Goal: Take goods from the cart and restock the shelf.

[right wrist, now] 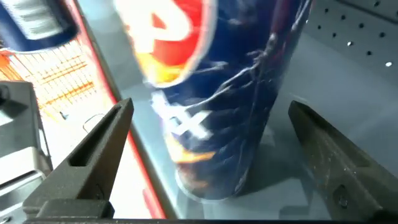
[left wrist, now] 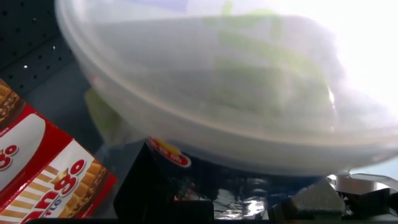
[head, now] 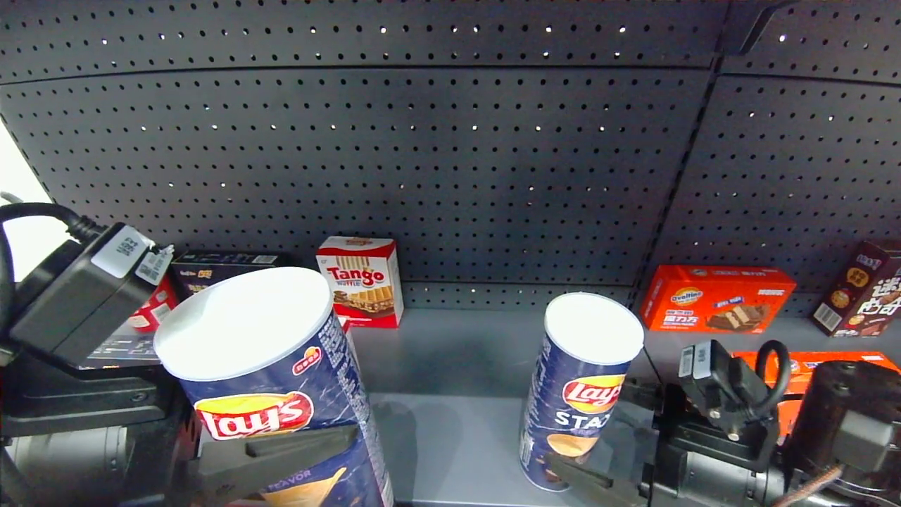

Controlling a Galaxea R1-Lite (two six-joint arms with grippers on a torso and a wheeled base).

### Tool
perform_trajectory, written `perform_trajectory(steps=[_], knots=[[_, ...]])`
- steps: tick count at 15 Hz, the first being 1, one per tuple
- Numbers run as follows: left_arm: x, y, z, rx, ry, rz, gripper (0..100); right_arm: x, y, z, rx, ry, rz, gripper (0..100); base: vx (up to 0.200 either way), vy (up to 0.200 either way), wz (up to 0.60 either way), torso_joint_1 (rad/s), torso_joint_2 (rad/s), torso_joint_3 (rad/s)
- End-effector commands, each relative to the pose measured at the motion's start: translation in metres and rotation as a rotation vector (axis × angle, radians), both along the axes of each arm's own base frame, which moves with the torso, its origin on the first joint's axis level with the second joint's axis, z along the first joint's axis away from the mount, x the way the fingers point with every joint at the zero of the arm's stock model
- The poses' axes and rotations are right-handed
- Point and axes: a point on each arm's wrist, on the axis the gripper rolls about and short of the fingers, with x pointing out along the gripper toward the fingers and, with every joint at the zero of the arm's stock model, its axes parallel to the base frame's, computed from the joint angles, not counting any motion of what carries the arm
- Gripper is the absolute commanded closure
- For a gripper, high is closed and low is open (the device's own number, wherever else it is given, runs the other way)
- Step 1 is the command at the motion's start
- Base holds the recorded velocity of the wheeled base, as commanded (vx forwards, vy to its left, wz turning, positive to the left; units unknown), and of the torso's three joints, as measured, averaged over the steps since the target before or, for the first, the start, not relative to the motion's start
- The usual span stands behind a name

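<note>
over the smooth shelf, left tool clamps the cylindrical left can; right tool gapes around the right can.

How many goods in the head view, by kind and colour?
Cans: 2
Orange boxes: 2
Red-white box: 1
Black box: 1
Brown box: 1
Total: 7. A red pack at the far left is half hidden, so its kind is unclear and it is not counted.
</note>
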Motion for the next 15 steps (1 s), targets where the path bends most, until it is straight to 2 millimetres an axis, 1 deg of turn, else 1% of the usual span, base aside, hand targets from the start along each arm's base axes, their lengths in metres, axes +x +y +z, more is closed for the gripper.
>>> perform_trajectory(steps=[1,3,4,8,9,11,13,14,15], knots=[[0.0,0.0,0.0,0.0,0.0,-0.001,100,-0.016,-0.009,0.013,0.035,-0.055,0.017,0,0.0,0.0,0.0,0.0,0.0,0.0],[0.0,0.0,0.0,0.001,-0.002,0.0,100,-0.021,-0.013,0.02,0.039,-0.086,0.018,0,0.0,0.0,0.0,0.0,0.0,0.0],[0.0,0.0,0.0,0.001,-0.002,-0.001,100,-0.026,-0.018,0.025,0.036,-0.098,0.016,0,0.0,0.0,0.0,0.0,0.0,0.0],[0.0,0.0,0.0,0.002,0.0,-0.001,100,-0.046,-0.041,0.037,0.018,-0.079,-0.017,0,0.0,0.0,0.0,0.0,0.0,0.0],[0.0,0.0,0.0,0.001,-0.002,-0.001,100,-0.053,-0.049,0.042,0.02,-0.08,-0.031,0,0.0,0.0,0.0,0.0,0.0,0.0],[0.0,0.0,0.0,0.002,0.0,0.0,100,-0.067,-0.061,0.063,0.054,-0.122,-0.04,0,0.0,0.0,0.0,0.0,0.0,0.0],[0.0,0.0,0.0,0.001,-0.002,0.0,100,-0.078,-0.069,0.096,0.071,-0.144,-0.04,0,0.0,0.0,0.0,0.0,0.0,0.0],[0.0,0.0,0.001,0.0,-0.003,-0.001,100,-0.087,-0.076,0.115,0.063,-0.135,-0.045,0,0.0,0.0,0.0,0.0,0.0,0.0],[0.0,0.0,0.001,-0.001,-0.006,0.0,100,-0.095,-0.082,0.128,0.053,-0.121,-0.047,0,0.0,0.0,0.0,0.0,0.0,0.0]])
